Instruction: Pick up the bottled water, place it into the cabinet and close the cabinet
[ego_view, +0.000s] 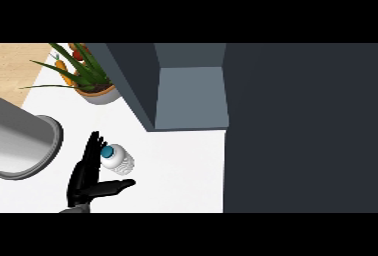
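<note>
I see bottled water (117, 159) upright on white counter (184, 170), near-left; left hand (87, 175) just beside its left, fingers straight, thumb spread wide beneath bottle, holding nothing; open cabinet (190, 95) farther right; potted plant (87, 75) far-left; grey cylinder (26, 145) at left edge.

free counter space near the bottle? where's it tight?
Bare white counter runs from the clear blue-capped water bottle to the dark open cabinet. Crowded left: black left hand, grey metal pot, potted plant.

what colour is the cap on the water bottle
Teal blue, on the bottled water beside the left robot hand; head view.
</note>
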